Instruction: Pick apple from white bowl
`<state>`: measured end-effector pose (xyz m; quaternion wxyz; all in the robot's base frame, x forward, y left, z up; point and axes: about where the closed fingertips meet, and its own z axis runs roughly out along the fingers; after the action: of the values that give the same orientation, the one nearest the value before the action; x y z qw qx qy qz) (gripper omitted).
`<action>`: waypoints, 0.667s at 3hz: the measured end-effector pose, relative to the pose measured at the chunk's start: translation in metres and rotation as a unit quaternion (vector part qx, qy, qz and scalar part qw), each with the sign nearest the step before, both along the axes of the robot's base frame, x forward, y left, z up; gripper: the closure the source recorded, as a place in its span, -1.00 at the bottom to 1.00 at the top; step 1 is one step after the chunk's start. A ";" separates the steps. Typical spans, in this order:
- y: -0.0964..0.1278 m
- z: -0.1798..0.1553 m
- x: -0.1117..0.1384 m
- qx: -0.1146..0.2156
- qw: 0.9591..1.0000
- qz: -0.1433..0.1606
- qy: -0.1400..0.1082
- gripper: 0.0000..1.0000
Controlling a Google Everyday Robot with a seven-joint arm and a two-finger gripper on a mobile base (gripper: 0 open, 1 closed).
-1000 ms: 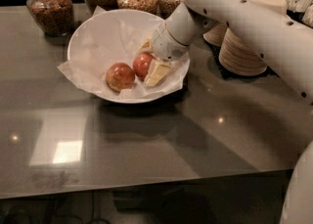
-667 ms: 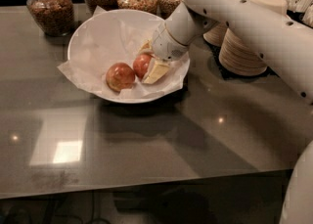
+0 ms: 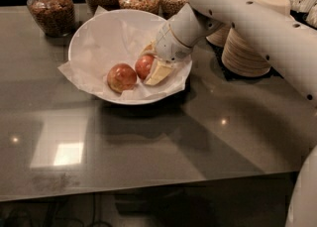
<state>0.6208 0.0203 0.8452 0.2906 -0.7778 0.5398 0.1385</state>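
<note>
The white bowl [image 3: 94, 32], lined with crinkled white paper, stands on the dark table. Two apples lie in it. The red-orange apple [image 3: 143, 65] lies right of centre. A yellow-mottled apple [image 3: 121, 77] lies just left of it. My gripper [image 3: 147, 65] reaches down into the bowl from the right. Its cream fingers [image 3: 159, 72] are closed beside the right side of the red-orange apple. The apple still rests low in the bowl.
Several glass jars [image 3: 49, 8] of grains or nuts stand behind the bowl. Stacks of tan paper bowls [image 3: 252, 47] stand at the right, behind my arm. The table's front edge [image 3: 148, 184] runs across the lower part of the view.
</note>
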 end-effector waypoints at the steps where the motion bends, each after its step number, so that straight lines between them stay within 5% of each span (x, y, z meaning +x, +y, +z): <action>1: -0.004 0.009 -0.006 0.045 0.999 -0.006 0.003 1.00; 2: -0.011 0.027 -0.011 0.115 0.993 -0.008 0.003 1.00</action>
<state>0.6094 0.0097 0.8720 0.3774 -0.7346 0.5272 0.2001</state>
